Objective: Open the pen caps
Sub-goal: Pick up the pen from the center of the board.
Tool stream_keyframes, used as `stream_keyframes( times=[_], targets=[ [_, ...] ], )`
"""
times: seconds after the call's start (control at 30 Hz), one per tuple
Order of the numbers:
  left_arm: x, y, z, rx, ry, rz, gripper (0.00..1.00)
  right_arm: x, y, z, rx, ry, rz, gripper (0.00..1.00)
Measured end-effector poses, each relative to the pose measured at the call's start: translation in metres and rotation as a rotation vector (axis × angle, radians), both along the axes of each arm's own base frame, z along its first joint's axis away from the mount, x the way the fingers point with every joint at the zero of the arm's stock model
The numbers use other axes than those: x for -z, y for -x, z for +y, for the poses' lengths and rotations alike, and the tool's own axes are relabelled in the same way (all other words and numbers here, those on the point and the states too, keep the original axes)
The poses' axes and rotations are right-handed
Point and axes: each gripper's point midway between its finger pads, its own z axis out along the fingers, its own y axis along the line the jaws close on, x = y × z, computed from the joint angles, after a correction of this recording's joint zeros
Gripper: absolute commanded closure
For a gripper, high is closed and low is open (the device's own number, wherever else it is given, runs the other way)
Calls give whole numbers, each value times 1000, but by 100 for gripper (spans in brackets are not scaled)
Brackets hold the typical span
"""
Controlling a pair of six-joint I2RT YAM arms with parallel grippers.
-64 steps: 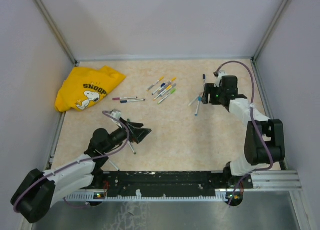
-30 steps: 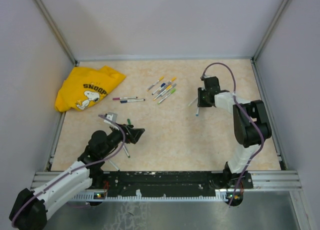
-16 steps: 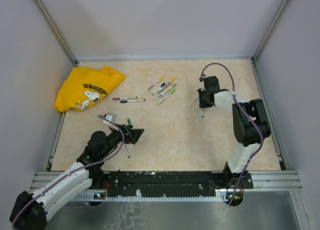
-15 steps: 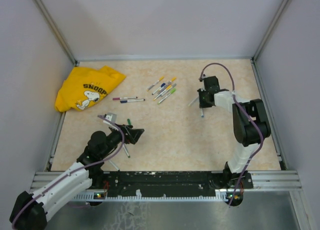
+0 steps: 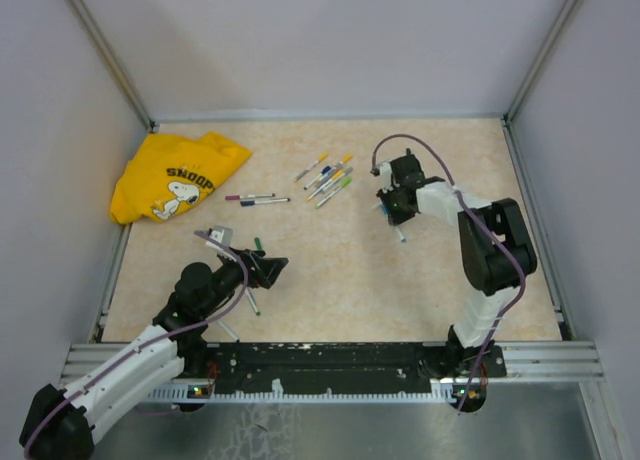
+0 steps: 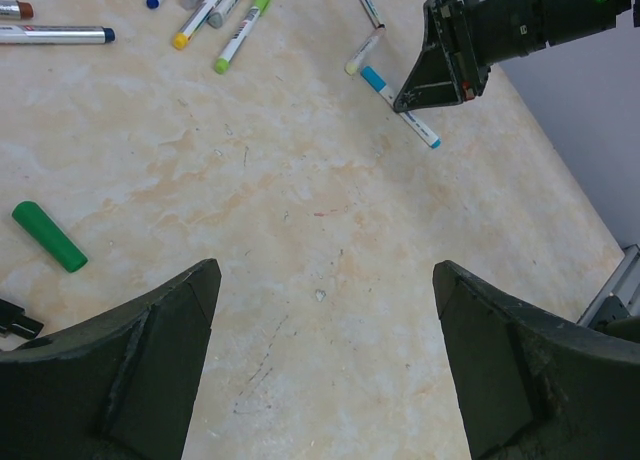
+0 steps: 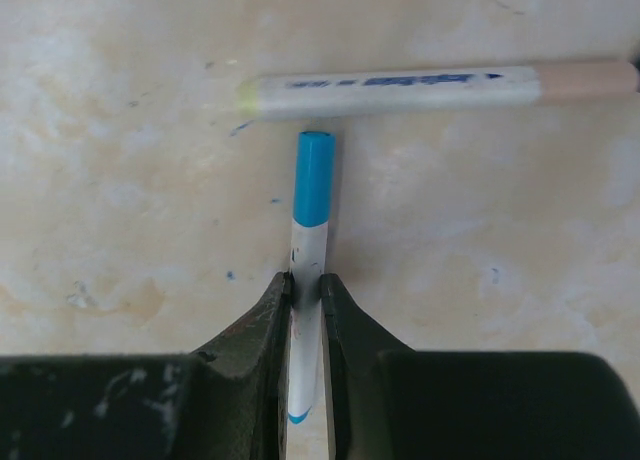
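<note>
My right gripper [image 7: 306, 285] is shut on the white barrel of a pen [image 7: 306, 310] just above the table. Its blue pen cap [image 7: 314, 176] is on and sticks out past the fingertips. In the top view this gripper [image 5: 393, 208] is at the right middle, the held pen [image 5: 401, 233] poking out toward the near side. A second pen [image 7: 400, 88] with a pale yellow end lies crosswise beyond the blue cap. My left gripper [image 6: 325, 280] is open over bare table, nothing between its fingers. A loose green cap [image 6: 48, 237] lies to its left. Several capped pens [image 5: 330, 178] lie at the middle back.
A yellow Snoopy shirt [image 5: 175, 175] is bunched in the back left corner. Two more pens [image 5: 255, 198] lie side by side to its right. Walls and metal rails close the table on three sides. A white thin pen part [image 5: 252, 300] lies under my left arm.
My right gripper has closed on the blue-capped pen's barrel and swung left with it, keeping it low over the table. My left arm has barely moved and stays open.
</note>
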Motion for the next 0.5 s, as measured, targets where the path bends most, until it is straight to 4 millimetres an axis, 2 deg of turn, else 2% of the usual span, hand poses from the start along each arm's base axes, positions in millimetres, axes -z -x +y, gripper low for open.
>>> stream_keyframes(
  times=[0.27, 0.5],
  targets=[
    [-2, 0, 0, 1, 6, -5, 8, 2, 35, 44, -304, 10, 67, 92],
    [-8, -1, -1, 0, 25, -19, 7, 2, 47, 57, -412, 24, 82, 84]
  ],
)
